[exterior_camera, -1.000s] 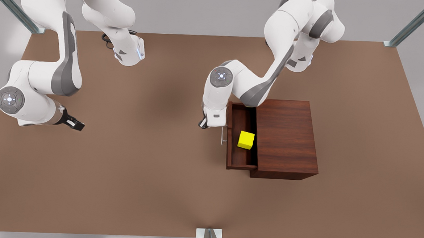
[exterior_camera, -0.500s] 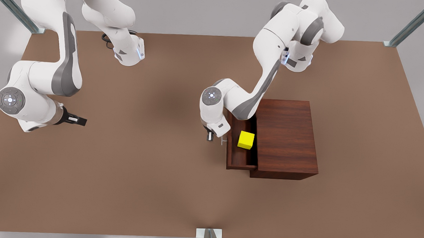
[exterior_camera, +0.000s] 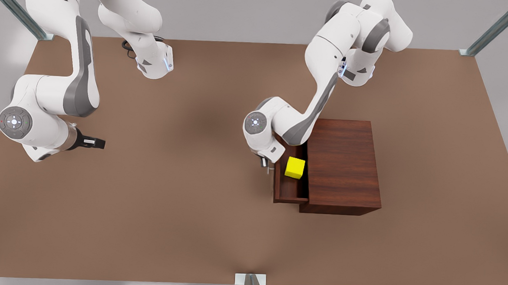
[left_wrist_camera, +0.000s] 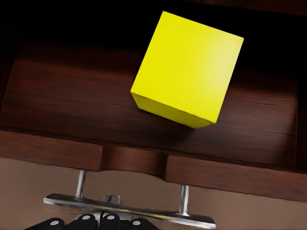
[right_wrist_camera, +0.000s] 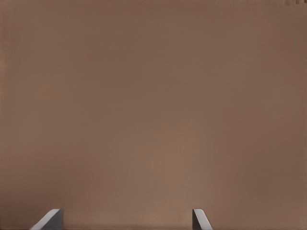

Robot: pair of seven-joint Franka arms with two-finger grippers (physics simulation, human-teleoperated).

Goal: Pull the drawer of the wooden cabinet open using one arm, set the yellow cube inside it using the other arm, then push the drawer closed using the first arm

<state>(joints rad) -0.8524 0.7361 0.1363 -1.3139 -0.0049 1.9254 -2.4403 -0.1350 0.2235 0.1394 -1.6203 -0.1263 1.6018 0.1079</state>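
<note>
Pushing now: my left gripper (exterior_camera: pixel 263 161) sits right at the silver bar handle (left_wrist_camera: pixel 129 207) of the drawer (exterior_camera: pixel 282 192), on the side away from the wooden cabinet (exterior_camera: pixel 342 164). From my left wrist view the fingertips look bunched together against the bar, so I judge them clenched with nothing between them. The yellow cube (left_wrist_camera: pixel 188 69) rests on the drawer floor, slightly skewed, close to the cabinet's opening, and the drawer is partly out. My right gripper (exterior_camera: pixel 92 142) waits well apart over the bare table (exterior_camera: pixel 181 208), fingers (right_wrist_camera: pixel 49 219) spread and empty. What worries me: the contact is a thin bar, so my fingertips could slide off it, and an off-centre shove could rack the drawer and jam it. A jolt might also tip the cube against the cabinet's front edge.
</note>
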